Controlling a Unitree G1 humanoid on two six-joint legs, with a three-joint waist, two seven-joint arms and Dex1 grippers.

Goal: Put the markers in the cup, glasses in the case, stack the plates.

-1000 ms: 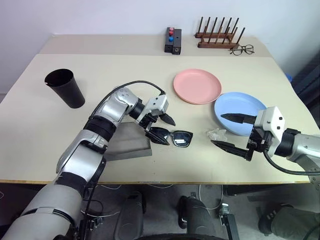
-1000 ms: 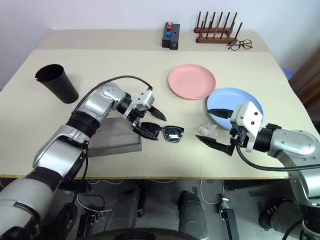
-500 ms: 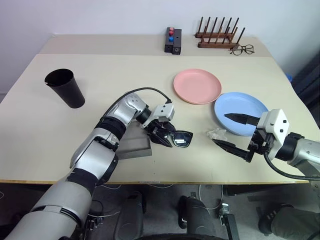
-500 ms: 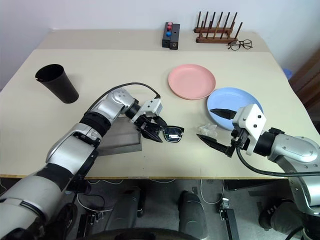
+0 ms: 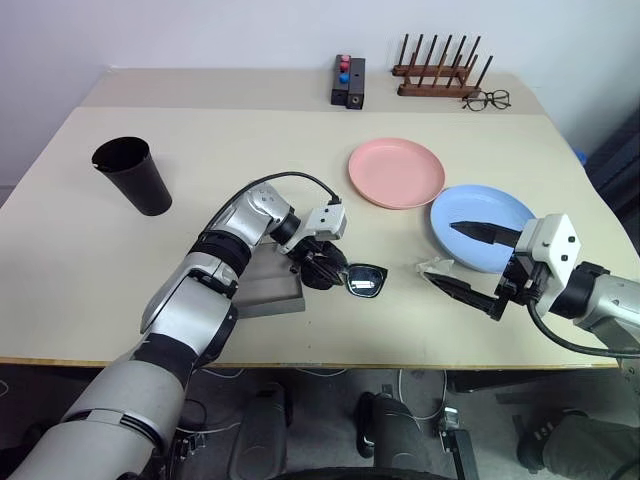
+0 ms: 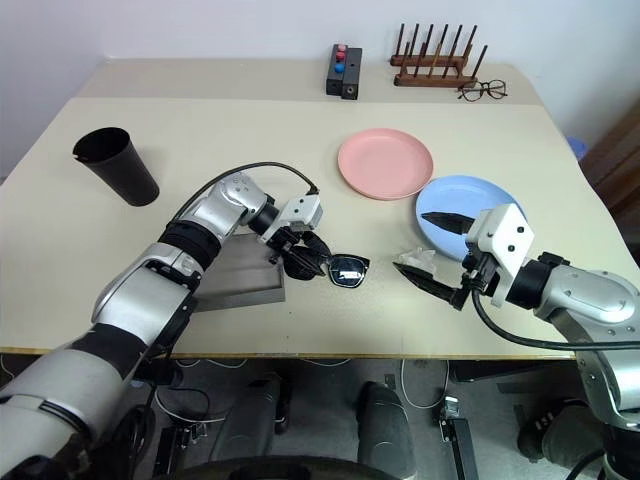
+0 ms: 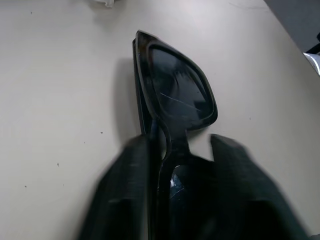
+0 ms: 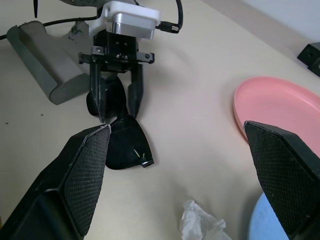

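Left gripper (image 5: 322, 268) has its two fingers closing around one lens of the sunglasses (image 5: 358, 279) lying on the table (image 5: 250, 150); right gripper (image 5: 478, 263) hangs wide open, empty.

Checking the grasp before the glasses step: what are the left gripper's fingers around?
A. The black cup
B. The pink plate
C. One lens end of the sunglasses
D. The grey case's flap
C: the left gripper straddles one lens end of the sunglasses on the table, beside the grey case.
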